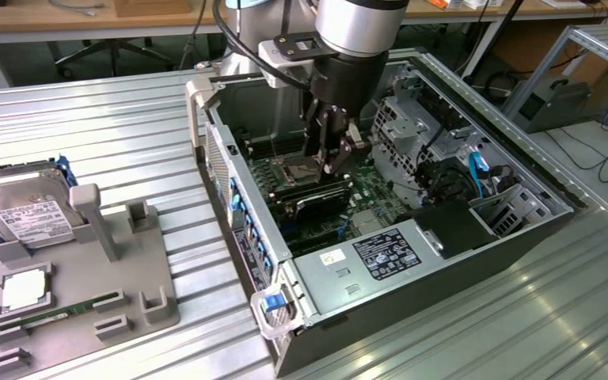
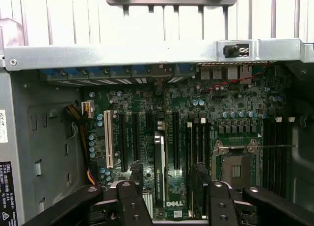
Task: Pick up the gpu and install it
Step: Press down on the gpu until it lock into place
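A ribbed, silvery metal table filled most of the exterior view, with wooden desks and a chair base along the far side of the room. An open desktop computer case lay on its side on the table, its inside facing up. At the exterior view's left sat a grey fixture tray carrying a silver hard drive and a slim green memory stick. The robot arm reached straight down into the case from above. Its gripper hung just over the green motherboard, fingers spread wide and holding nothing. The gpu stood on edge in a motherboard slot directly beneath the gripper. In the exterior view its long axis ran across the case, from the wall nearest the tray toward the drive cage. In the wrist view the gripper straddled the gpu, which showed edge-on as a thin dark strip pointing toward the case's slotted back wall. A gap showed on each side between card and fingers. Neighbouring black slots flanked the card closely, the processor socket lay further off, and the case walls hemmed the space, leaving free room mainly upward.
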Controlling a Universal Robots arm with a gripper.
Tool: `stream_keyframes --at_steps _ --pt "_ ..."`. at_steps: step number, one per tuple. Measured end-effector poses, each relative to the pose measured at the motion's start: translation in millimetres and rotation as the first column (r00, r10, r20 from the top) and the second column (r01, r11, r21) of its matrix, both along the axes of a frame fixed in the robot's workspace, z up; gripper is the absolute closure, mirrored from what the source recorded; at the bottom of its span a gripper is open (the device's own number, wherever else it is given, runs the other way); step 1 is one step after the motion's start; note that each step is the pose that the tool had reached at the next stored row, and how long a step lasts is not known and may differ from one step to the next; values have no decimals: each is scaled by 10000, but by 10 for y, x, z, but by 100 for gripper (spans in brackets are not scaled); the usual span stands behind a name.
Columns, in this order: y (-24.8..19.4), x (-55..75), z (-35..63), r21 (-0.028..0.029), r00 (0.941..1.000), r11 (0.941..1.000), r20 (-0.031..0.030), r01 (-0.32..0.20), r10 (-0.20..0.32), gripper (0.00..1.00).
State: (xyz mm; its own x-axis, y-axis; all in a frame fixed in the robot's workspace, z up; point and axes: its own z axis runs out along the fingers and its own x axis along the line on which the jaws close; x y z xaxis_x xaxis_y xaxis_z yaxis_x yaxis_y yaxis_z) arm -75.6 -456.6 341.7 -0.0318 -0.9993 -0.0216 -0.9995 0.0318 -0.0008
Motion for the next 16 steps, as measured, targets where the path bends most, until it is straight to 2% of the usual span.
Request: stream_keyframes --at_steps 12,13,15,16 --pt "0 0 0 0 10000 10000 0 0 0 49" --pt "0 0 0 0 10000 10000 0 0 0 62" --pt "0 0 0 0 10000 10000 0 0 0 74" --pt "0 0 0 0 10000 10000 0 1 -1 86"
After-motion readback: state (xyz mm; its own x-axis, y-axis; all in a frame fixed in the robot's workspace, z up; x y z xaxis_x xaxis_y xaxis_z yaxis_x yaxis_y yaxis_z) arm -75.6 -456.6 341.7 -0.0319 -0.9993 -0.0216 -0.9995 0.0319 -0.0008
